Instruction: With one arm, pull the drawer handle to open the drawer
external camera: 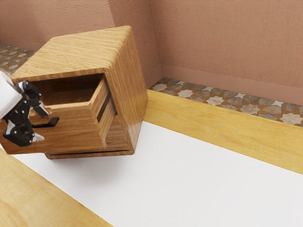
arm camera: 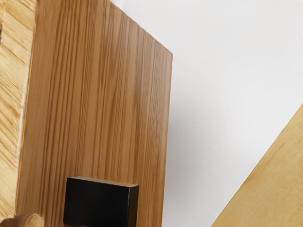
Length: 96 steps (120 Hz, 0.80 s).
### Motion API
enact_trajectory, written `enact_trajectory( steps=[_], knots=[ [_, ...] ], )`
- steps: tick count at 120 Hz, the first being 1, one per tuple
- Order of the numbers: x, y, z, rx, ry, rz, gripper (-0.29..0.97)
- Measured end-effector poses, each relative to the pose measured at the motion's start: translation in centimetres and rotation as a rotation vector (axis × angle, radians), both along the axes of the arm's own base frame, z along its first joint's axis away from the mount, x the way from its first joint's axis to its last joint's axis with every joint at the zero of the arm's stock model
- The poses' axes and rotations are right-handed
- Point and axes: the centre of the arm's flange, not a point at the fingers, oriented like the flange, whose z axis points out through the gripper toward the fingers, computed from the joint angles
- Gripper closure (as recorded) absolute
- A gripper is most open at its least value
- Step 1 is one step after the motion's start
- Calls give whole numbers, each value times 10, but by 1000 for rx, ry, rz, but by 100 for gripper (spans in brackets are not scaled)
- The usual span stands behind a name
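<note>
The drawer [external camera: 71, 128] stands pulled well out of the wooden cabinet [external camera: 80, 52], which sits on the white bench [external camera: 189, 179], so its hollow inside shows from above. The black handle [external camera: 51, 122] juts from the drawer front toward the exterior view's left. The jaws stand apart, one finger above the handle and one below it, with the bar between them and a gap visible on each side. In the wrist view the handle [arm camera: 101, 202] sits just under the hand against the drawer front [arm camera: 94, 104].
</note>
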Motion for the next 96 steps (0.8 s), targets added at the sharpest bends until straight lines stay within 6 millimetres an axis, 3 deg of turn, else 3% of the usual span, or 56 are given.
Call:
enact_trajectory(
  steps=[14,21,27,35,46,56,62,79,87,96],
  knots=[
    [-8,-8,13,-10,-17,-1,7],
    [-7,-17,45,-6,-40,9,5],
    [10,-34,78,-4,-41,22,4],
    [26,-47,101,-37,-6,72,3],
    [12,-51,130,-101,25,190,1],
    [8,-12,125,-213,83,347,1],
    [16,-2,115,-262,127,412,1],
    [73,-48,96,-296,204,459,0],
    [98,-56,93,-317,199,491,0],
    [109,-59,93,-341,178,531,0]
  ],
)
